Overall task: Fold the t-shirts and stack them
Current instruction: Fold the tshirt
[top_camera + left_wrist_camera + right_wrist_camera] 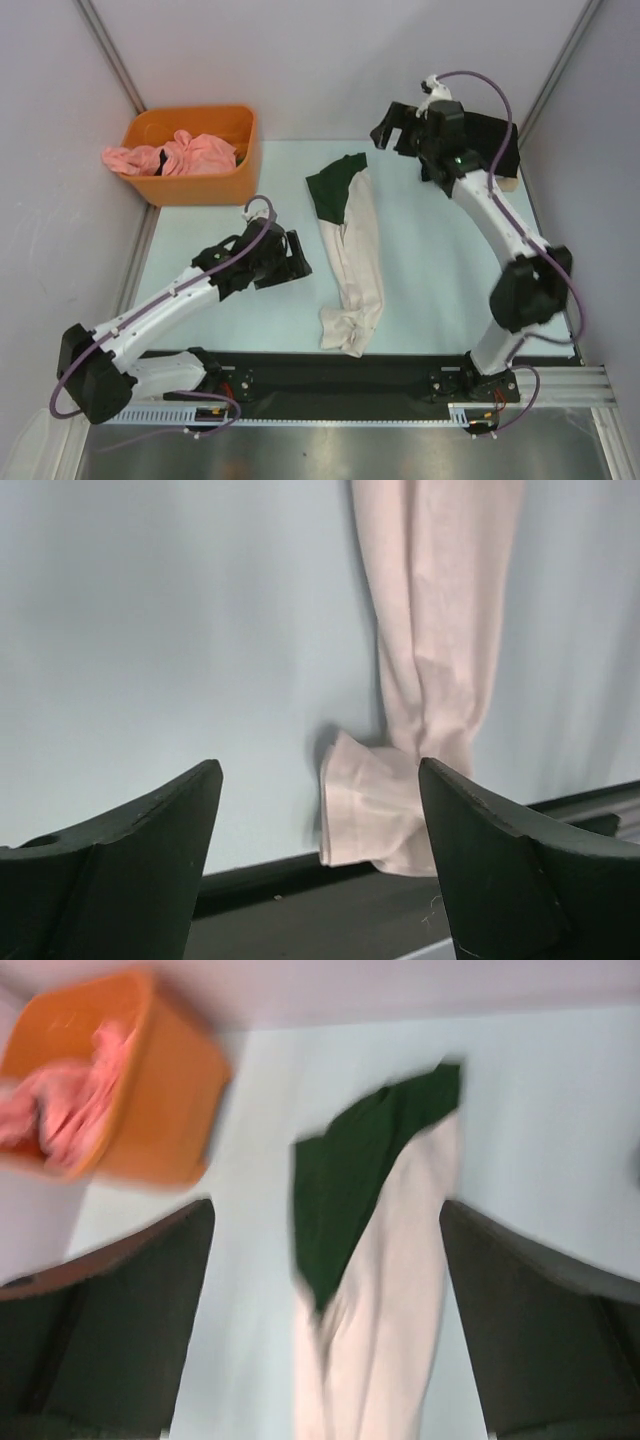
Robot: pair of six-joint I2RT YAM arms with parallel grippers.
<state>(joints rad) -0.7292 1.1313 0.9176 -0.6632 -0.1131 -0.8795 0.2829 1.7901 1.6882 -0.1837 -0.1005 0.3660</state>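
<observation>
The cream t-shirt [355,260] with a dark green sleeve [335,185] lies in a long narrow bunch down the middle of the table. My left gripper [298,258] is open and empty, just left of the shirt's middle. In the left wrist view [320,770] the shirt's crumpled lower end [375,805] shows between its fingers. My right gripper [385,130] is open and empty, raised at the back right of the green sleeve. The blurred right wrist view [325,1205] looks down on the sleeve [360,1180]. A black t-shirt [495,140] lies behind the right arm.
An orange bin [200,185] at the back left holds pink shirts [185,155]; it also shows in the right wrist view [150,1110]. A black strip [330,375] runs along the table's near edge. Grey walls enclose the table on three sides.
</observation>
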